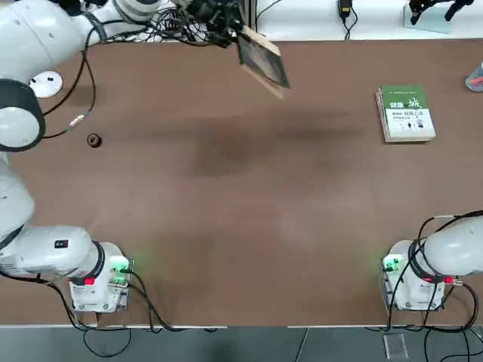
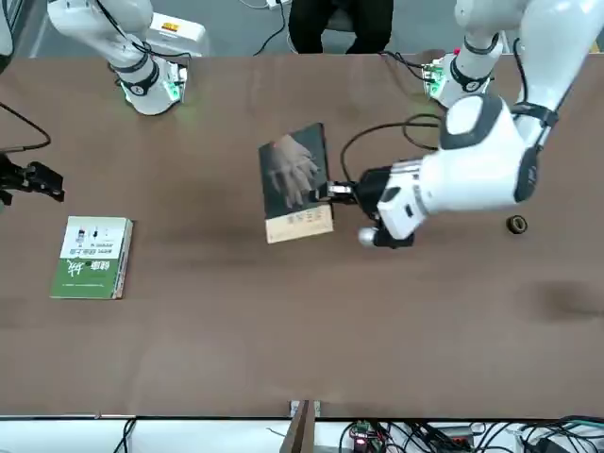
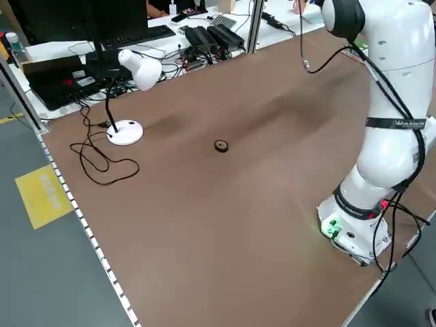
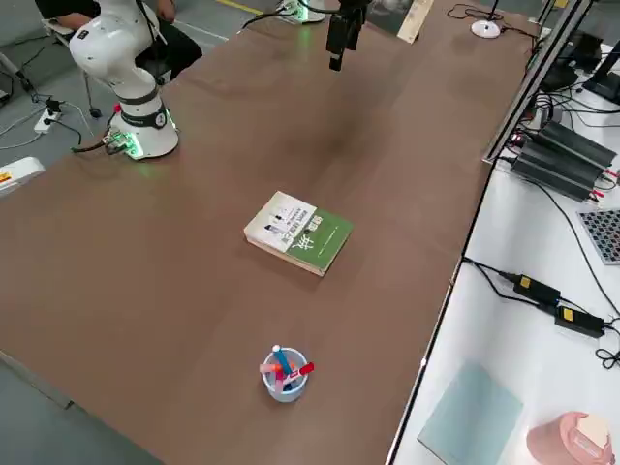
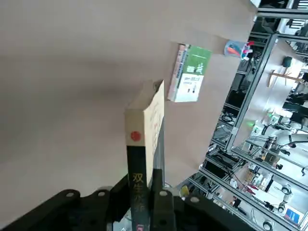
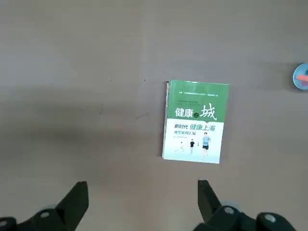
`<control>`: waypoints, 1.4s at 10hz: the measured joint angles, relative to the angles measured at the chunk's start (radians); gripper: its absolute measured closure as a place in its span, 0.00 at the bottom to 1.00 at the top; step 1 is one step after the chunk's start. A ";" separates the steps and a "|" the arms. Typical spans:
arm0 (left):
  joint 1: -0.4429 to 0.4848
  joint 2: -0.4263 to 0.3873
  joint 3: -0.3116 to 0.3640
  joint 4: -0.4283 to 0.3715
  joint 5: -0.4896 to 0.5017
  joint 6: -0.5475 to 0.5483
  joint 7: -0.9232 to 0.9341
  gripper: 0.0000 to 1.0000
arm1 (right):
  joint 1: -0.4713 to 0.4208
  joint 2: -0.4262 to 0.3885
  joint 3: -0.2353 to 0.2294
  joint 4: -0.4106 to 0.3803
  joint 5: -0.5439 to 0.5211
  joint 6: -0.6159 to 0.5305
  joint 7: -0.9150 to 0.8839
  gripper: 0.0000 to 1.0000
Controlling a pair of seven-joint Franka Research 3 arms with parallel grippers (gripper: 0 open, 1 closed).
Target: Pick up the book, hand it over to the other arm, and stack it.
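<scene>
The book (image 2: 295,184), thin with a dark cover, a pale hand image and a tan strip, hangs in the air over the far middle of the table (image 1: 226,211). My left gripper (image 2: 332,192) is shut on its edge. In the top view the book (image 1: 263,59) sits just right of that gripper (image 1: 226,34). The left wrist view shows its spine (image 5: 140,159) pinched between the fingers. My right gripper (image 6: 140,186) hangs open high above the table at my right, with nothing between its fingers. It looks down at a thicker green-and-white book (image 6: 196,121).
The green-and-white book (image 1: 405,113) lies flat at the far right. A cup of pens (image 4: 284,373) stands beyond it near the table's right edge. A small dark ring (image 1: 93,140) and a white desk lamp (image 3: 133,71) are at the far left. A person sits behind the bases (image 2: 340,24).
</scene>
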State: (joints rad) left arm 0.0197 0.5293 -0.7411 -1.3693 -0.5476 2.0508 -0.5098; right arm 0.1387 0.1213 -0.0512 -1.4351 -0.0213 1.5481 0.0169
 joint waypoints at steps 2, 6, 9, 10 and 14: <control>-0.044 0.004 0.004 0.000 0.000 0.039 -0.005 0.96 | 0.001 0.000 0.000 0.000 0.000 0.000 0.000 0.00; -0.071 0.033 0.006 0.001 0.000 0.093 0.015 0.96 | 0.008 0.000 0.001 -0.001 0.000 0.013 0.000 0.00; -0.096 0.062 0.006 0.002 0.000 0.153 0.102 0.96 | 0.013 0.005 0.003 -0.003 0.001 0.050 0.000 0.00; -0.106 0.073 0.006 0.002 0.000 0.179 0.140 0.96 | 0.014 0.012 0.004 -0.004 0.004 0.071 0.000 0.00; -0.125 0.128 0.005 0.002 0.000 0.267 0.322 0.96 | 0.014 0.063 0.007 -0.010 0.043 0.179 0.000 0.00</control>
State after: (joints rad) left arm -0.1057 0.6573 -0.7360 -1.3670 -0.5477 2.3180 -0.1879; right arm 0.1530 0.1841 -0.0441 -1.4447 0.0213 1.7270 0.0167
